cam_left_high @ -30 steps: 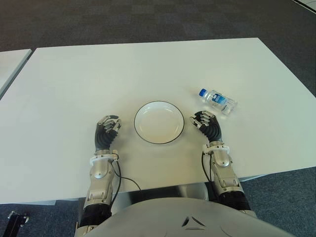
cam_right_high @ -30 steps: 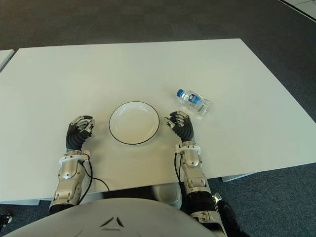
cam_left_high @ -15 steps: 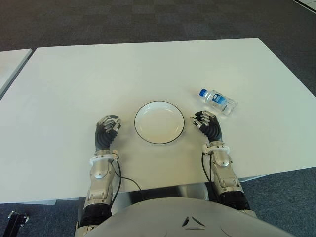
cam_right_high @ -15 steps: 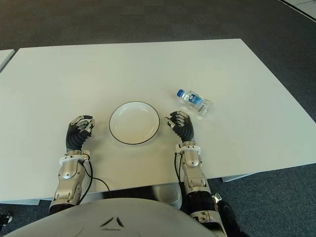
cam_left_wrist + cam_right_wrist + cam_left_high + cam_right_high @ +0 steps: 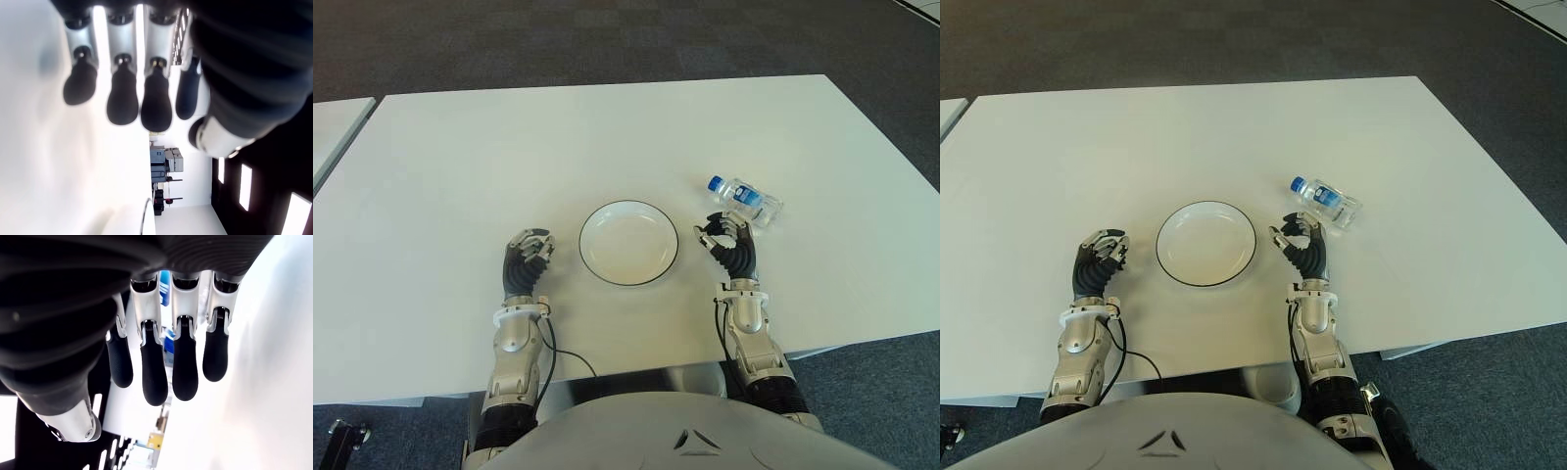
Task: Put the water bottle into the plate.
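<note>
A small clear water bottle with a blue cap and label lies on its side on the white table, to the right of the plate and slightly farther away. The white plate with a dark rim stands empty in the middle. My right hand is between plate and bottle, just short of the bottle, fingers loosely extended and holding nothing; blue of the bottle's label shows behind them. My left hand shows left of the plate, its fingers relaxed and empty.
A second white table edges in at the far left. Dark carpet surrounds the table on the far and right sides. A black cable loops over the near table edge by my left forearm.
My right hand has shifted a little toward the bottle and its fingers have uncurled. The bottle, plate and left hand stay where they were.
</note>
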Tool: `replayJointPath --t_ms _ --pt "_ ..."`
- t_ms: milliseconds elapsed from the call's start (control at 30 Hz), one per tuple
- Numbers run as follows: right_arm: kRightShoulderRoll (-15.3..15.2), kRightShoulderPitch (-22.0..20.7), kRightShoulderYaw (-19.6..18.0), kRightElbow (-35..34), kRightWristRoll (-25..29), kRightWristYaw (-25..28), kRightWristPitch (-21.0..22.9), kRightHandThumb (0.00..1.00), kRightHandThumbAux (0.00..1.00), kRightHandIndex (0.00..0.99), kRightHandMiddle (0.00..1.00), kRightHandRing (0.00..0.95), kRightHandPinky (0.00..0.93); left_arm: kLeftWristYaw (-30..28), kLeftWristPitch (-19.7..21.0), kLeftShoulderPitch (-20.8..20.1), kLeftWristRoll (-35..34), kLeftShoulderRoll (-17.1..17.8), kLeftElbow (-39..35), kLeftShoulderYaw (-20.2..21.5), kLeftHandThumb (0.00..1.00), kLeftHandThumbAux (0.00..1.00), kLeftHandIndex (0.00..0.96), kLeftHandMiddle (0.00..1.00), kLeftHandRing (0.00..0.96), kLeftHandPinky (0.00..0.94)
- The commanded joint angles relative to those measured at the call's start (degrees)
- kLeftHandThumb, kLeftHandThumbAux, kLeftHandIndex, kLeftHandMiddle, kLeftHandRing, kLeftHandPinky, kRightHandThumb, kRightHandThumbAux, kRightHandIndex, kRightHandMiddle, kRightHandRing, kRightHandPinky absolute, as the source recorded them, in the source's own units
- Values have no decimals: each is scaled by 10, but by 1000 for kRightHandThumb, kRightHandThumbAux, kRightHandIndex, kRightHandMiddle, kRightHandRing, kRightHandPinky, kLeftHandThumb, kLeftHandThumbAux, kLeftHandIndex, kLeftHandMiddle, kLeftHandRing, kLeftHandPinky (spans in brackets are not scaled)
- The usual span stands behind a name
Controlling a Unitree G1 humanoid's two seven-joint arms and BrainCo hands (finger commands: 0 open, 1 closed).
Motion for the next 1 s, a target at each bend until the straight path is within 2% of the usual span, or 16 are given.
replayJointPath --t_ms 33,100,300,400,633,800,1000 --pt "-17 -14 6 -16 -45 -25 2 703 730 411 546 482 360 10 2 4 8 -3 -1 1 704 717 434 730 742 751" --pt "-36 -28 6 -22 -75 -36 12 699 729 407 464 406 312 9 -1 4 9 -2 0 0 703 717 434 734 746 753" --pt "-68 -60 5 -10 -111 -52 26 693 726 402 342 299 234 7 -2 5 8 -3 0 -1 703 717 434 739 750 753" --pt "-90 -92 5 20 -132 -69 36 586 661 200 242 223 175 2 -13 5 7 0 4 -2 703 717 434 749 759 771" --pt "-111 -136 15 41 -167 -97 80 523 540 30 84 97 129 -2 -23 6 8 4 9 -4 703 717 434 755 764 760" --pt "-117 -165 16 24 -177 -89 123 521 495 5 24 39 101 -2 -24 8 9 5 10 -4 702 718 434 754 765 764" --pt "-125 -178 21 -13 -190 -63 177 552 448 0 2 4 48 -5 -35 8 5 5 15 -4 702 718 433 751 763 756"
